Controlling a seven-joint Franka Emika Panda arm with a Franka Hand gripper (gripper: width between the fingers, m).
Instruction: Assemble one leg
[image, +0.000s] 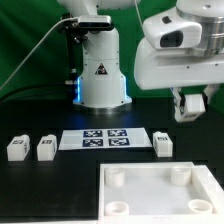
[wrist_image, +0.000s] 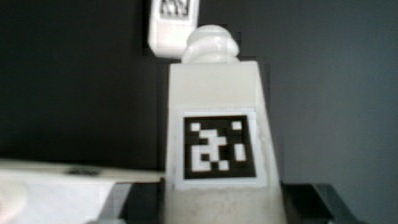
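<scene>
My gripper (image: 190, 104) hangs above the table at the exterior view's right and is shut on a leg (wrist_image: 217, 100), a white oblong block with a black-and-white tag facing the wrist camera. In the wrist view the dark fingers (wrist_image: 139, 203) press both sides of it, with my gripper (wrist_image: 222, 203) centred on its near end. Three more legs lie on the table: two at the exterior view's left (image: 16, 149) (image: 46, 148) and one at the right (image: 164, 143), below my gripper. One lying leg (wrist_image: 173, 25) shows beyond the held one.
The big white square piece with round corner sockets (image: 150, 205) lies at the front right; its edge shows in the wrist view (wrist_image: 50, 185). The marker board (image: 105, 139) lies in the middle. The white robot base (image: 100, 70) stands behind it.
</scene>
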